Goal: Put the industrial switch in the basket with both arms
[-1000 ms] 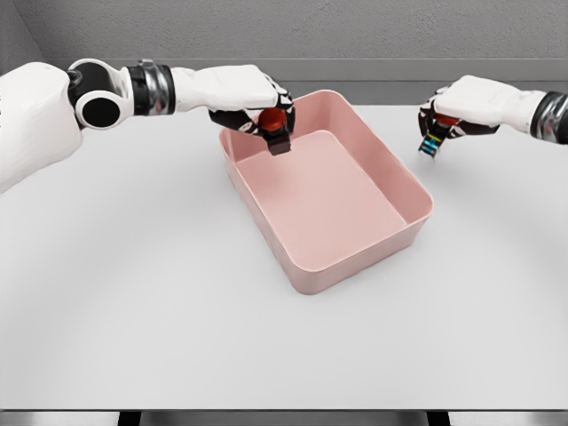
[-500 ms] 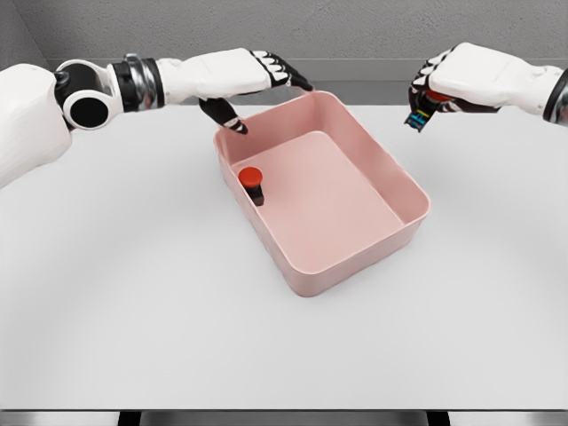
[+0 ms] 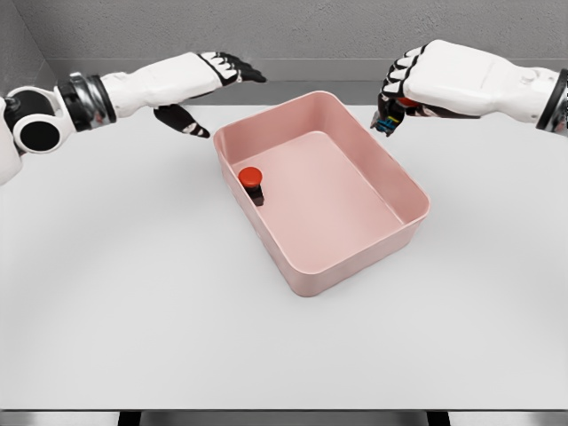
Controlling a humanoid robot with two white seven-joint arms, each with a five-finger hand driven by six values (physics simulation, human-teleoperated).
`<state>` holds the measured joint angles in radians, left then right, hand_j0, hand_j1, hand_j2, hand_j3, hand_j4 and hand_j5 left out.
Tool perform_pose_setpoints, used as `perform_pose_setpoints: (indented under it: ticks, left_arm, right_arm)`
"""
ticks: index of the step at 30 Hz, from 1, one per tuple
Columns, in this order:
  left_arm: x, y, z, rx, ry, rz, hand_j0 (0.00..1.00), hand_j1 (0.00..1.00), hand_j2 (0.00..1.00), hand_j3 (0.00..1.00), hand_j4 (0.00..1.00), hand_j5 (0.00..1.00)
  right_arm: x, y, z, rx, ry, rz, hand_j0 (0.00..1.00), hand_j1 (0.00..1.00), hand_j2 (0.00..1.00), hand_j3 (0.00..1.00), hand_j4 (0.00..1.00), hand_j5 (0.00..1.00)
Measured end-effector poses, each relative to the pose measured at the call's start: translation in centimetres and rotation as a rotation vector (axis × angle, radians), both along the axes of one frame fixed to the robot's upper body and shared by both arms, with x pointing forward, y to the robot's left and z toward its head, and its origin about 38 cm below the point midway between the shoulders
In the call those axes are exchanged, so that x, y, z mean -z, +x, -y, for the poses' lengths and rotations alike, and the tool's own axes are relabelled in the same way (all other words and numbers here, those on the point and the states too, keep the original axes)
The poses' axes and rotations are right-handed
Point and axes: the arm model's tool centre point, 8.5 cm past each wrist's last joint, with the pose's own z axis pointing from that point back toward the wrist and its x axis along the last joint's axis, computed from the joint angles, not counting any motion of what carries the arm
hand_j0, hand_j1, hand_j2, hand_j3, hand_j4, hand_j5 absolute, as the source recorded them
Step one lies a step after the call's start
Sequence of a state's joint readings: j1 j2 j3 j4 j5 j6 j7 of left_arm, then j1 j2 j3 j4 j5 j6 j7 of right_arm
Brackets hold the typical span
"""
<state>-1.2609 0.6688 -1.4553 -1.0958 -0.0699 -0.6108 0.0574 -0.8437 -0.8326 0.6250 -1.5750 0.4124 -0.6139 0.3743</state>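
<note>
A pink rectangular basket (image 3: 359, 257) sits in the middle of the white table. Inside it, near its left wall, stands a red-capped industrial switch (image 3: 252, 182) on a black base. My left hand (image 3: 209, 84) hovers open beyond the basket's far left corner, fingers spread, holding nothing. My right hand (image 3: 396, 99) hangs above the basket's far right rim, curled around a second switch (image 3: 385, 122), of which only a dark body with coloured markings and a bit of red show under the fingers.
The white table (image 3: 133, 293) spreads wide around the basket. A grey wall runs along its far edge.
The left hand let go of the red switch, which dropped into the basket, then drew back to the left. The right hand carried its switch up and leftward to the basket's rim.
</note>
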Motion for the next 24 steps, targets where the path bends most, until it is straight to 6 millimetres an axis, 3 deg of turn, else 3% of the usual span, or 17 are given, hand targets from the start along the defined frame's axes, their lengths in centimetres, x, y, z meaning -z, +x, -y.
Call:
perform_pose_setpoints:
  ticks: [7,9,16,24]
  left_arm:
    - [2.0,-1.2,-3.0,-0.03,0.052,-0.039,1.0,1.0,1.0,1.0,1.0,1.0]
    - [2.5,-1.7,-3.7,-0.034,0.061,-0.047,1.0,1.0,1.0,1.0,1.0,1.0]
    - [3.7,-2.9,-5.6,-0.057,0.05,-0.059,1.0,1.0,1.0,1.0,1.0,1.0]
    - [3.9,-3.2,-6.3,-0.067,0.056,-0.063,1.0,1.0,1.0,1.0,1.0,1.0]
  right_arm:
    - [1.2,-1.1,-3.5,-0.091,0.024,-0.019,0.41,0.41,0.41,0.41,0.41,0.41]
    - [2.3,-1.4,-4.3,-0.109,0.026,-0.046,0.41,0.41,0.41,0.41,0.41,0.41]
    - [4.4,-1.8,-5.8,-0.136,-0.009,-0.093,0.43,0.43,0.43,0.43,0.43,0.43]
    - [5.7,-1.2,-8.3,-0.152,-0.028,-0.093,0.43,0.43,0.43,0.43,0.43,0.43]
